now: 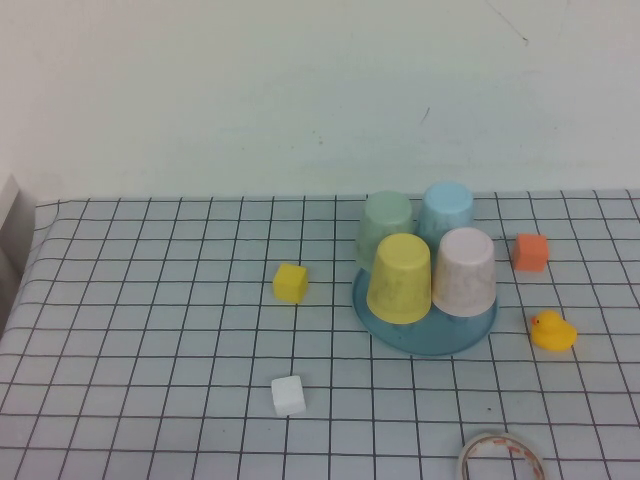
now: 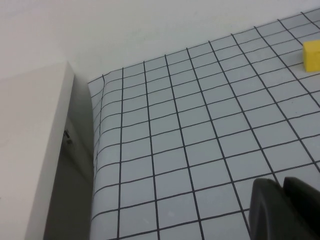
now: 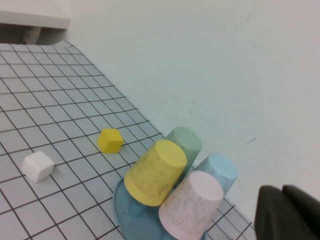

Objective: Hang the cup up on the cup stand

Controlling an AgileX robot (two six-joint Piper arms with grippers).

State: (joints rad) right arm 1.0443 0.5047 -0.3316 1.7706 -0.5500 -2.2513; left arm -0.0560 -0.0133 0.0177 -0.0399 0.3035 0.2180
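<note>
High view: the pale pink speckled handleless plastic cup [image 1: 464, 271] sits upside down on the round blue-teal cup stand [image 1: 425, 336], at its front, touching the yellow plastic cup [image 1: 400, 278]; pale green [image 1: 386, 225] and light blue [image 1: 446, 213] cups stand behind it. It appears already hung. It is probably light, stiff and smooth, best taken across its tapered wall. The left gripper [image 2: 284, 192], well away from the stand, and the right gripper [image 3: 282, 200], near it, are both closed and empty.
</note>
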